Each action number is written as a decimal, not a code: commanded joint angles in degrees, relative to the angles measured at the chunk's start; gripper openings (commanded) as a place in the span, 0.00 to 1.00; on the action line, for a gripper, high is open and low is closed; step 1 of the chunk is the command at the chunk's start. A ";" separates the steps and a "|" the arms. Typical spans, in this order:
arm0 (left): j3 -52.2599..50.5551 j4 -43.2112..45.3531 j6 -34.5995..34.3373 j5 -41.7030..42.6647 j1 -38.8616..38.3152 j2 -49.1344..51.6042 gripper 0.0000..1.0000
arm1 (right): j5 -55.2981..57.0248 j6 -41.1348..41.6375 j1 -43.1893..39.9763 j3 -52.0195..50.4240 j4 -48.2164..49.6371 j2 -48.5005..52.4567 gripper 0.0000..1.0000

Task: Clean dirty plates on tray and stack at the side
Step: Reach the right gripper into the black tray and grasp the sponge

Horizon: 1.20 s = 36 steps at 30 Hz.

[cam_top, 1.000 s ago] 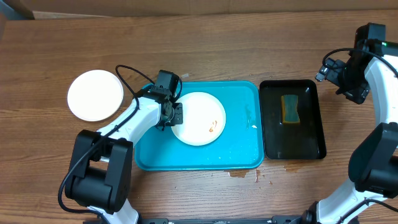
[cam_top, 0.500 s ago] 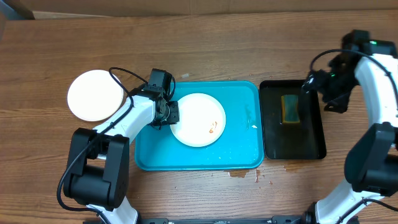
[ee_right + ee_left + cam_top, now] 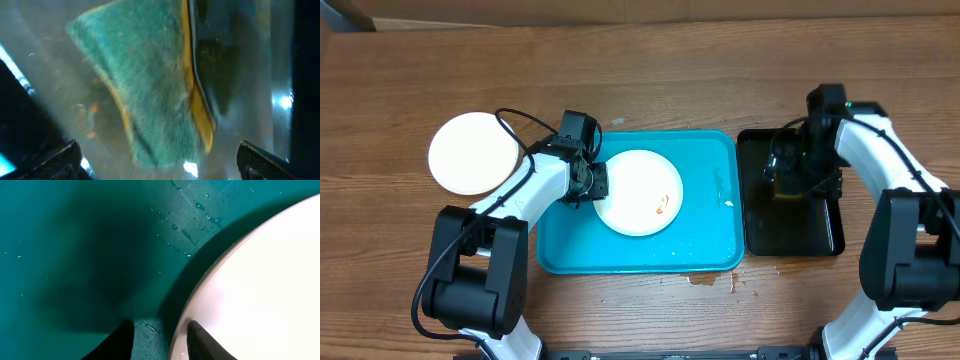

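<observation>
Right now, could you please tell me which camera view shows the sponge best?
The right wrist view: the sponge fills the frame, green face and yellow edge clear. Overhead, the right gripper hides most of it. The left wrist view shows none of it.

overhead view bright, even, sharp. ahead of the left fingers (image 3: 119,341) a soft shadow darkens the tray (image 3: 40,210); the plate (image 3: 260,290) beside them blows out. between the right fingers (image 3: 60,161) the sponge (image 3: 145,85) is dim and blurred, glare streaks beside it.
</observation>
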 commanded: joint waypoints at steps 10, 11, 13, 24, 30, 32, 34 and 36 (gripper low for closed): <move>-0.35 0.37 1.07 0.66 0.13 0.83 0.50 | 0.81 -0.33 0.17 -6.60 7.06 -1.33 0.04; -0.35 0.85 1.07 0.66 0.15 0.83 0.55 | 0.81 -0.33 0.17 -6.58 6.88 -1.33 0.04; -0.35 2.38 1.09 0.66 0.15 0.83 0.73 | 0.79 -0.26 0.17 -6.38 6.75 -1.33 0.40; -0.35 4.92 2.36 0.61 0.13 0.83 0.72 | 0.81 -0.28 0.17 -4.42 13.49 -1.33 0.84; -0.37 4.96 2.36 0.59 0.13 0.83 0.72 | 0.81 -0.26 0.17 -5.18 15.56 -1.33 0.78; -0.35 4.96 2.36 0.59 0.13 0.83 0.63 | 0.83 -0.28 0.17 -5.55 15.69 -1.31 0.37; -0.35 4.96 2.38 0.59 0.13 0.83 0.60 | 0.81 -0.28 0.17 -5.62 15.63 -1.31 0.24; -0.35 4.98 2.38 0.59 0.15 0.83 0.79 | 0.83 -0.28 0.17 -5.62 15.93 -1.31 0.59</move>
